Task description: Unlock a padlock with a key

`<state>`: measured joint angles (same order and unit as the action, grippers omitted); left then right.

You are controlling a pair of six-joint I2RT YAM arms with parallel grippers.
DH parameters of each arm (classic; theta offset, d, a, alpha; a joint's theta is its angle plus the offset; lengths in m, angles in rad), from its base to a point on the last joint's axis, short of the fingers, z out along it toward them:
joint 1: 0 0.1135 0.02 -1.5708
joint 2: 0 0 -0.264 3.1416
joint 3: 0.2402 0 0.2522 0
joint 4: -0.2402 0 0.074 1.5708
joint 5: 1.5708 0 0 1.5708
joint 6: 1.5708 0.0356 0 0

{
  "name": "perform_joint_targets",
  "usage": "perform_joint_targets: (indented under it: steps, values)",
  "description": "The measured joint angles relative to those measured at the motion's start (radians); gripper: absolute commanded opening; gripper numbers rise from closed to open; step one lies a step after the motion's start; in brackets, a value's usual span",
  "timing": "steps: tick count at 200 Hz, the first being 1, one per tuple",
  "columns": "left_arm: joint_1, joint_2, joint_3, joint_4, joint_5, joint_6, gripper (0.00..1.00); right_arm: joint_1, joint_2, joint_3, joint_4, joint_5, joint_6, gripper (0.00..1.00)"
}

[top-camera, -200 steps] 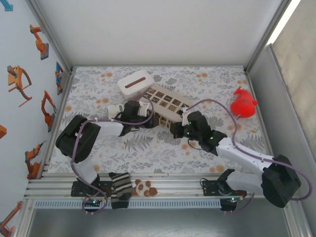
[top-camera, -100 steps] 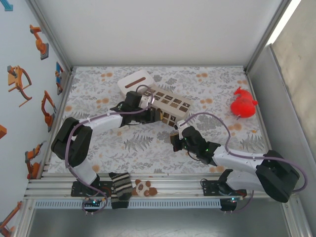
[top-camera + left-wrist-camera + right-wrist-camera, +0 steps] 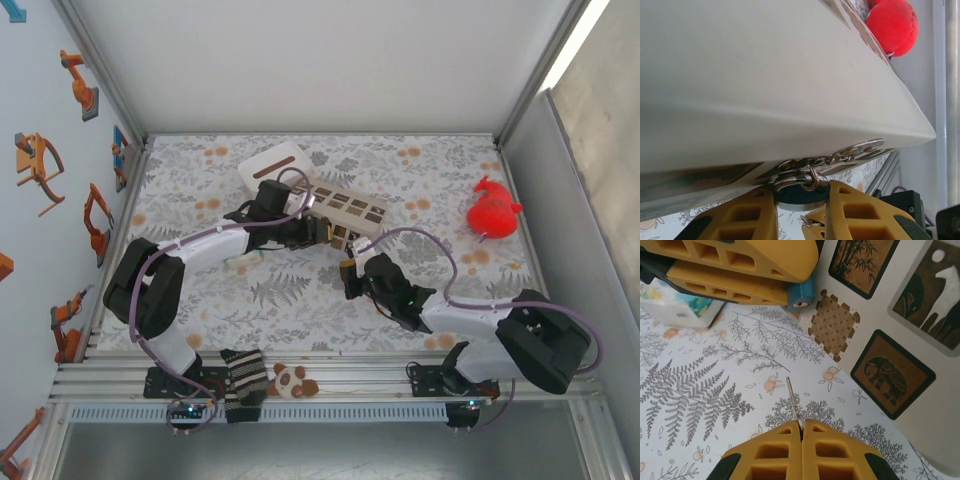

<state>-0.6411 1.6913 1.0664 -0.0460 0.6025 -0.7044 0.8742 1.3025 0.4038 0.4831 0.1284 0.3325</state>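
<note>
The bench (image 3: 300, 300) carries the beige box (image 3: 345, 210) at its middle, and both my arms meet at the box's near edge because that is where the work is. My left pincer (image 3: 801, 200) is tucked tight against the box's side wall, pressed onto the padlock (image 3: 800, 294). I take the blue end with the small brass eye, jutting past the fingers, to be its keyhole face, turned out toward my other arm so a key can get in. A ring hangs from the lock under the box's lower edge.

My right pincer (image 3: 802, 427) sits low over the bench, just short of the left one, fingers pressed together on the key (image 3: 793, 402). Its thin blade sticks forward, roughly toward the lock but well apart from it. By my reckoning the blade needs lining up with that eye before I push in. The lock looks not yet opened.
</note>
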Motion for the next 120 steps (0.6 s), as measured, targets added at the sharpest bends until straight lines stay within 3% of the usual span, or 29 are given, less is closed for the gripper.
perform_joint_targets:
  steps: [120]
  values:
    - [-0.006, 0.0, 0.018, -0.031, -0.004, -0.01, 0.22, 0.0, 0.024, 0.003, 0.08, 0.069, -0.072, 0.0]
